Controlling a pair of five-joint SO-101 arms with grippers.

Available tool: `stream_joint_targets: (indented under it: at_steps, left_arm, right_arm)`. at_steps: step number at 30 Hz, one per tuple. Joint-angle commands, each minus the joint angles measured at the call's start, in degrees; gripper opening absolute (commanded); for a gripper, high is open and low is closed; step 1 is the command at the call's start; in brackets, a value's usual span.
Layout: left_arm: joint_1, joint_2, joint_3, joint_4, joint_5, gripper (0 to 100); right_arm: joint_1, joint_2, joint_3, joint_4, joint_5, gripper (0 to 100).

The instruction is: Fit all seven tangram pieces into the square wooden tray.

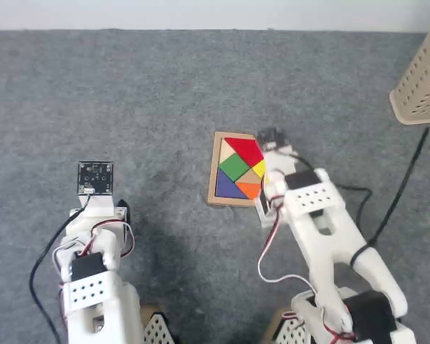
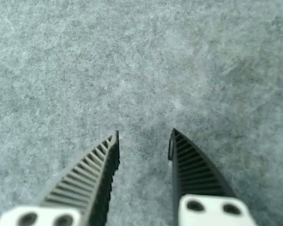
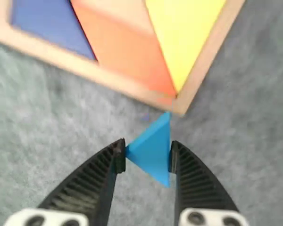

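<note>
Right gripper (image 3: 146,151) pinching blue triangle (image 3: 152,155), just beside tray (image 3: 213,42) corner. Piece looks light, hard, slippery; squeeze flat edges. Left gripper (image 2: 144,141) spread, far from tray.

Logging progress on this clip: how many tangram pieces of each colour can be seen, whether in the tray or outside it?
red piece: 1
green piece: 1
yellow piece: 1
tan piece: 1
orange piece: 1
dark blue piece: 1
light blue piece: 1, outside the tray, held in the right gripper
Total: 7
</note>
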Motion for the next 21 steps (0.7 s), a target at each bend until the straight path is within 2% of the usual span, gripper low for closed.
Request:
stream_joint_targets:
  at_steps: [1, 7, 13, 21]
  left_arm:
    - [-0.3, -1.1, -0.2, -1.5, -0.4, 17]
    - [-0.3, -1.1, -0.2, -1.5, -0.4, 17]
    - [-0.3, -1.1, -0.2, -1.5, -0.4, 17]
    - [-0.3, -1.1, -0.2, -1.5, -0.4, 17]
  right_arm:
    - [0.9, 2.9, -10.8, 1.1, 0.9, 11.1]
    - [-2.8, 20.4, -31.4, 1.1, -6.0, 11.1]
    - [-6.8, 40.3, -53.9, 5.3, -7.6, 11.1]
    - [-7.8, 51.9, -74.9, 14.1, -8.1, 11.1]
